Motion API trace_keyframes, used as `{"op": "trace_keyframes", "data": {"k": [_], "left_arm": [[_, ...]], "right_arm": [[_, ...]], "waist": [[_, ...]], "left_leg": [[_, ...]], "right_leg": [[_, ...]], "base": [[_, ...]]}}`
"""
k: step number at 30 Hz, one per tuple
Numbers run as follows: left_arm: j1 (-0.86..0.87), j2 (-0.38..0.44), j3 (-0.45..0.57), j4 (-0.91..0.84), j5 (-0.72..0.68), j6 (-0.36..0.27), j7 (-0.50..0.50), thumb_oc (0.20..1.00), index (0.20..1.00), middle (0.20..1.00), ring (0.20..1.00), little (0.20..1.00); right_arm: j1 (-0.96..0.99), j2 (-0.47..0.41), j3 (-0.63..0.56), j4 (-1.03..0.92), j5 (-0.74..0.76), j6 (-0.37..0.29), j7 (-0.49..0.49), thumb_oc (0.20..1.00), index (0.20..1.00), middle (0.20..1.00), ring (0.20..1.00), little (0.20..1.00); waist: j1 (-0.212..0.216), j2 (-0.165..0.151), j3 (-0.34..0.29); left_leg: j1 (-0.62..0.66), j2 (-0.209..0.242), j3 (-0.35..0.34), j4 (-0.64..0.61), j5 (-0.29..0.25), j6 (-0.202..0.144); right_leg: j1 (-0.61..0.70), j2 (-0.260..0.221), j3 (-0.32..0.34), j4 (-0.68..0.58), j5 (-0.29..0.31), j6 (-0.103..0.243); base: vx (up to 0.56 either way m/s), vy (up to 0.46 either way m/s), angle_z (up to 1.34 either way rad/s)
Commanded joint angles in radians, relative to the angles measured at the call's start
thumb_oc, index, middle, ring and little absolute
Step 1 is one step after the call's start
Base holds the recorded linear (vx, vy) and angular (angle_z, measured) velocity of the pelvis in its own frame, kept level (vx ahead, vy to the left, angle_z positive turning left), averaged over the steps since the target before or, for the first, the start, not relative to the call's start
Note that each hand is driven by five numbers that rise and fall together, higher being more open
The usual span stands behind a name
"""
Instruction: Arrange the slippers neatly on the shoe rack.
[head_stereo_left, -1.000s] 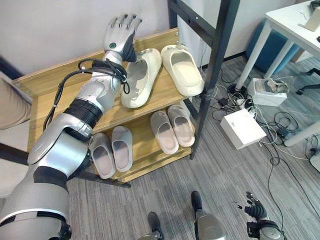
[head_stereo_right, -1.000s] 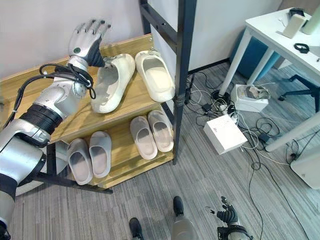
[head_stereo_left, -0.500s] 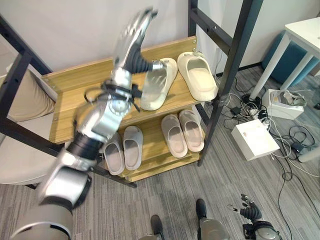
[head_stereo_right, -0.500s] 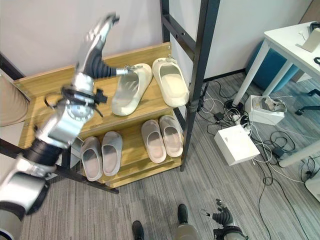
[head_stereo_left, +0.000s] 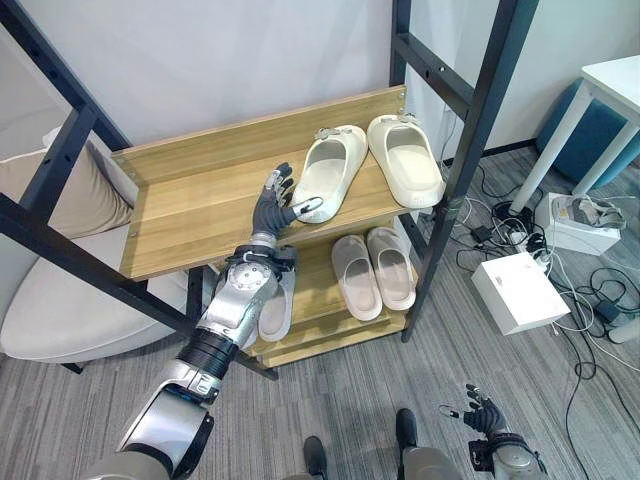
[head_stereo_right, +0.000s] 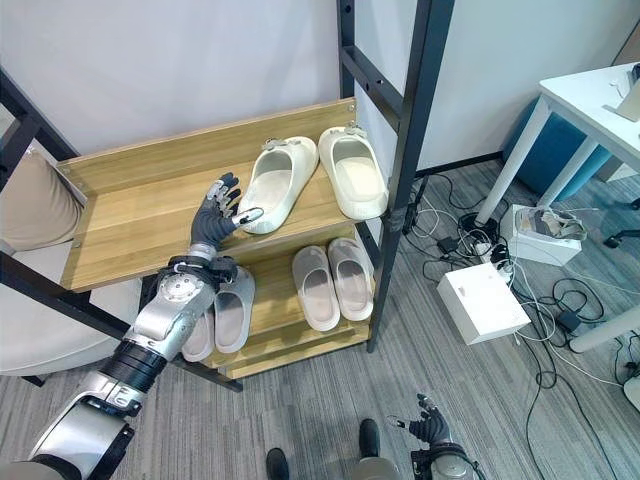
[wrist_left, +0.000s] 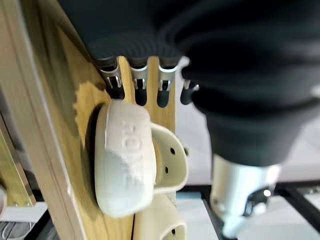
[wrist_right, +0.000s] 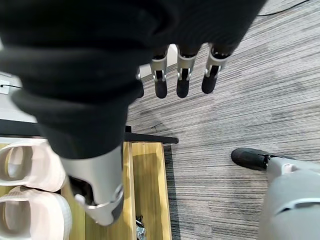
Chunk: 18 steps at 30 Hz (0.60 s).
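- Two cream slippers (head_stereo_left: 365, 165) are seen on the shoe rack (head_stereo_left: 190, 195) top shelf, at 1 o'clock, the left one angled.
- Two grey pairs (head_stereo_left: 372, 272) are held on the lower shelf.
- The left hand (head_stereo_left: 272, 204) is spread open at the angled slipper's heel, nothing grasped.
- The right hand (wrist_right: 180, 75) hangs relaxed, empty, above the floor.

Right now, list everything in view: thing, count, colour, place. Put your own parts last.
Shoe rack: one, wood shelves, black frame, against the wall.
Cream slippers: two, top shelf, right end.
Grey slippers: four, lower shelf, in two pairs.
Cushion: one, beige, left of the rack.
White boxes: two, on the floor among cables.
White table: one, far right.
Left hand: open, beside the nearer cream slipper's heel.
Right hand: open, low over the floor.
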Motion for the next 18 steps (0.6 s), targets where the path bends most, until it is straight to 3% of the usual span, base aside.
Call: {"op": "trace_keyframes", "data": {"k": [1, 10, 11, 15, 18], "left_arm": [[-0.073, -0.027, -0.012, -0.035, -0.053, -0.03, -0.04, 1.0, 1.0, 1.0, 1.0, 1.0], [-0.099, -0.111, -0.088, -0.058, -0.083, -0.011, -0.041, 1.0, 1.0, 1.0, 1.0, 1.0], [-0.12, -0.158, -0.121, -0.019, -0.087, -0.008, -0.043, 1.0, 1.0, 1.0, 1.0, 1.0], [-0.128, -0.141, -0.102, -0.002, -0.052, -0.002, -0.039, 1.0, 1.0, 1.0, 1.0, 1.0], [-0.138, -0.134, -0.094, 0.043, -0.027, 0.004, -0.035, 1.0, 1.0, 1.0, 1.0, 1.0]], "right_arm": [[0.0, 0.017, 0.03, -0.056, 0.005, -0.011, -0.01, 1.0, 1.0, 1.0, 1.0, 1.0], [-0.051, 0.002, 0.096, -0.181, -0.022, -0.006, -0.009, 1.0, 1.0, 1.0, 1.0, 1.0], [-0.167, 0.043, 0.135, -0.112, -0.012, 0.007, -0.033, 1.0, 1.0, 1.0, 1.0, 1.0], [-0.086, -0.053, 0.099, -0.218, -0.012, -0.016, 0.007, 1.0, 1.0, 1.0, 1.0, 1.0], [-0.106, -0.076, 0.094, -0.254, -0.005, -0.021, 0.006, 1.0, 1.0, 1.0, 1.0, 1.0]], "waist": [[0.001, -0.037, 0.009], [0.006, -0.035, 0.007], [0.016, -0.033, 0.003], [0.005, -0.04, 0.013], [0.003, -0.041, 0.015]], "left_leg": [[0.06, 0.002, -0.019, -0.002, -0.074, -0.024], [0.065, 0.002, -0.024, -0.002, -0.072, -0.023], [0.063, 0.001, -0.028, -0.002, -0.07, -0.022], [0.062, 0.003, -0.025, -0.002, -0.069, -0.024], [0.061, 0.003, -0.027, -0.002, -0.067, -0.024]], "right_leg": [[0.075, -0.043, -0.047, 0.001, -0.121, 0.087], [0.083, -0.041, -0.053, 0.001, -0.128, 0.085], [0.084, -0.043, -0.057, 0.001, -0.127, 0.084], [0.081, -0.039, -0.052, 0.001, -0.128, 0.083], [0.08, -0.038, -0.052, 0.001, -0.129, 0.083]], "base": [[0.04, 0.011, 0.0], [0.0, -0.001, 0.0], [0.0, 0.0, 0.0], [-0.02, -0.011, 0.08], [0.01, -0.008, -0.05]]}}
